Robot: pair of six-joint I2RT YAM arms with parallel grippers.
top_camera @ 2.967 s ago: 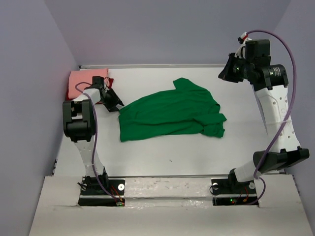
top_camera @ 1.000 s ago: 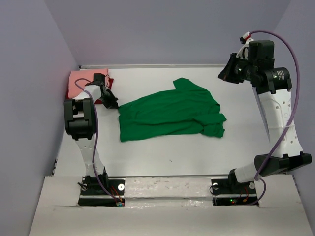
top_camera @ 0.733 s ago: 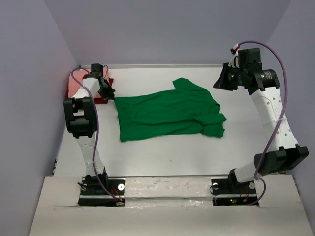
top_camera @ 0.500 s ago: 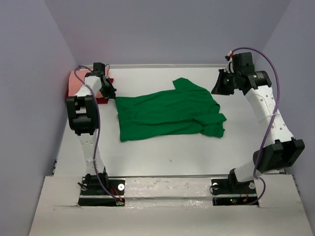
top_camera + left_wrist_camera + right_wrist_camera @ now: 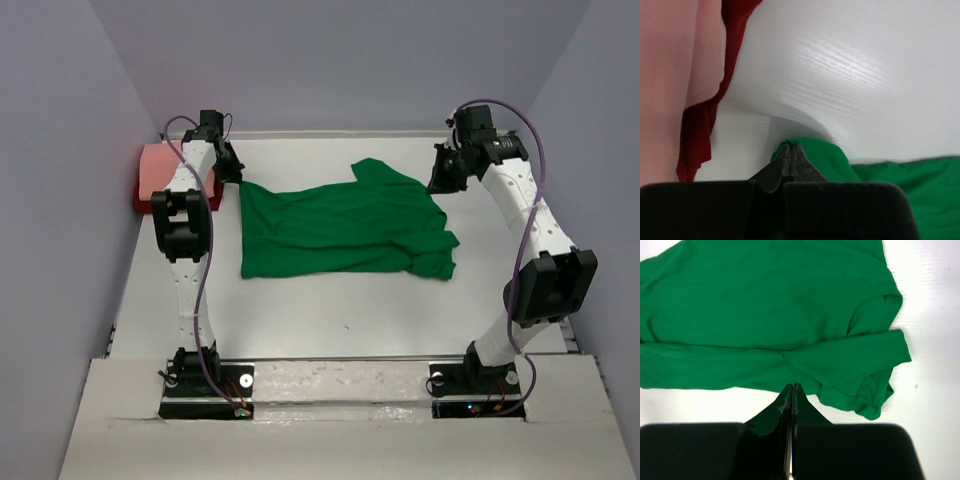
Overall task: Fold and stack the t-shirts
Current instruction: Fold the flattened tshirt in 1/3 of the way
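White table (image 5: pixel 330 300), rumpled green t-shirt (image 5: pixel 340 225)

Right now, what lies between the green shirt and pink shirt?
The left hand, pinching a corner of the green shirt, and bare table, in the top view.

– What did I move on the left?
– You drew the left gripper (image 5: pixel 232 172) toward the back of the white table (image 5: pixel 330 300). The corner of the bright green cloth t-shirt (image 5: pixel 340 225) went with it, and that edge pulled straighter.
– And on the right?
– You swung the right gripper (image 5: pixel 441 178) inward, close to the shirt's right side.
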